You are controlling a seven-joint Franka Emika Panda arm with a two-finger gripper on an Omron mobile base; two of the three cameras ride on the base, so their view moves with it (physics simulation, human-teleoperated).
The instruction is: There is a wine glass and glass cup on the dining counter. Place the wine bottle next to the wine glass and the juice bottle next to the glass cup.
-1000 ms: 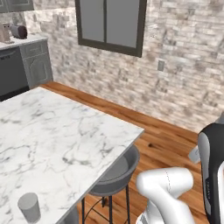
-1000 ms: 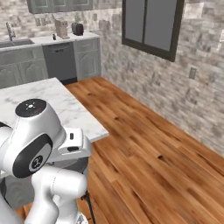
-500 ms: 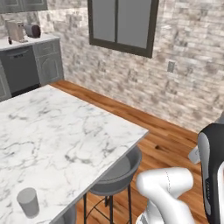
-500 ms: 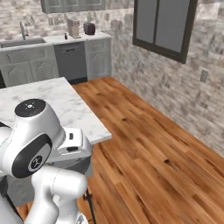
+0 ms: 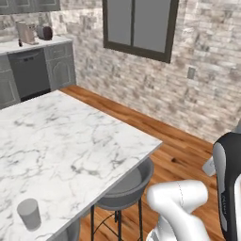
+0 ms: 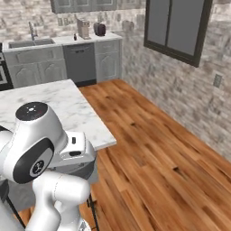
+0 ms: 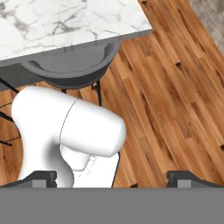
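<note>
The gripper (image 7: 111,178) has its jaws spread wide with nothing between them; its two dark fingertips (image 7: 40,177) stand far apart at the bottom of the hand view, pointing down at the wood floor (image 7: 175,87) just off the corner of the dining counter (image 7: 65,22).

Taking the dining counter (image 5: 70,141) as the landmark: the glass cup (image 5: 29,214), a plain grey tumbler, stands upright on its near edge, well back from the corner. A grey round stool (image 5: 124,186) is tucked under the counter's edge near the corner, between the cup and the floor side.

Beyond the counter's far end, a dishwasher (image 5: 29,73) sits among grey cabinets; a toaster (image 5: 44,32) rests on that worktop. A dark-framed window (image 5: 140,26) is set in the brick wall.
</note>
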